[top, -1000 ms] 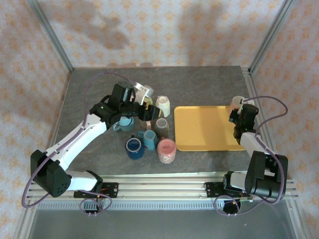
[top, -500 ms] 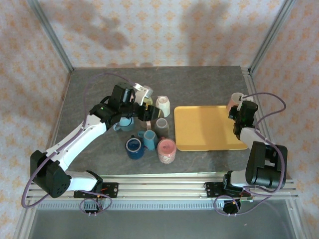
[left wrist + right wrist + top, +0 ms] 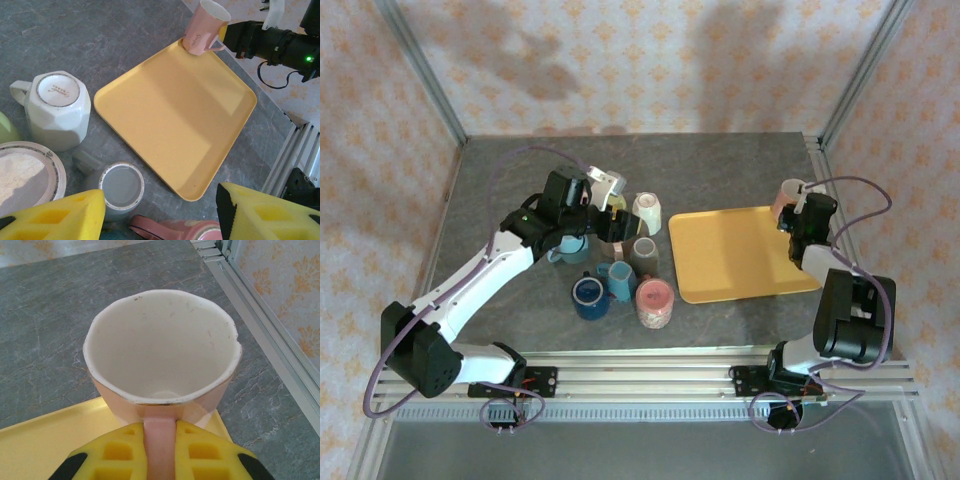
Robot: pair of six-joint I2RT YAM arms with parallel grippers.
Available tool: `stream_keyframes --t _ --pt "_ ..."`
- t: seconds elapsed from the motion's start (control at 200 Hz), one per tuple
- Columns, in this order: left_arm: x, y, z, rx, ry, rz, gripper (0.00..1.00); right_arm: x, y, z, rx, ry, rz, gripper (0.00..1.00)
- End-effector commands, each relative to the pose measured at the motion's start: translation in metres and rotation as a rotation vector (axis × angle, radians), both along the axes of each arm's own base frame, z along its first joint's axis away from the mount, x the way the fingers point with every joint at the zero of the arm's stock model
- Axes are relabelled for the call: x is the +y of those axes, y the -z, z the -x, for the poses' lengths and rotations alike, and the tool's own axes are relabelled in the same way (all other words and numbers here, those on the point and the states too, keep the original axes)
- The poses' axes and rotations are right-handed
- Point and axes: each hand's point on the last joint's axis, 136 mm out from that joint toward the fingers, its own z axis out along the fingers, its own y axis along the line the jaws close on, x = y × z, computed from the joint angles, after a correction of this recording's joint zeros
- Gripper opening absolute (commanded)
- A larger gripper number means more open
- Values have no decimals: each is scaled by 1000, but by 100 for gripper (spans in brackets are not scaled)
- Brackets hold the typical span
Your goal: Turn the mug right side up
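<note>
**A:** Where is the pale pink ceramic mug (image 3: 160, 355)?

**B:** At the far right corner of the flat yellow plastic tray (image 3: 740, 265), mouth upward, leaning a little in the left wrist view. The right gripper (image 3: 160, 437) is clenched on its handle, which runs straight between the yellow jaws.

**A:** Is it seated on the tray?

**B:** I cannot tell. Its base is at the tray's raised edge, touching it or just above.

**A:** And the left gripper (image 3: 160, 215)?

**B:** Its jaws are apart and grasp nothing. It hangs over the cluster of mugs (image 3: 618, 278) left of the tray.

**A:** What could go wrong from here?

**B:** Letting go while the mug leans — it may tip over again, or roll off the corner onto the grey stone-patterned tabletop (image 3: 720, 160). A base set half on the lip would rock. And a handle-only pinch could let the mug swing.
</note>
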Motion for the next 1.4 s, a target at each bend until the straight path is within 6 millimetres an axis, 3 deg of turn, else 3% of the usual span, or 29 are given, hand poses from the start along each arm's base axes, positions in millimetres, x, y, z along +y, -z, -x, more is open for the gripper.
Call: stream_keyframes --t 0.0,0.22,0.5,0.771,1.201,1.396 --pt "1 -9 2 -55 -3 -1 61 -7 -38 -1 -89 20 42 0" --pt "4 -8 4 -61 5 -24 62 -8 -21 14 -41 32 56 0" --pt "7 -10 7 -74 0 -33 62 -7 -17 13 -8 22 53 3" --pt "13 -10 11 -92 -2 -58 63 -7 -14 17 25 29 42 24" --pt "16 -10 9 -87 -10 -84 64 -12 -10 37 76 84 44 41" --pt "20 -11 11 -83 -22 -108 64 -10 -20 50 79 112 8 46"
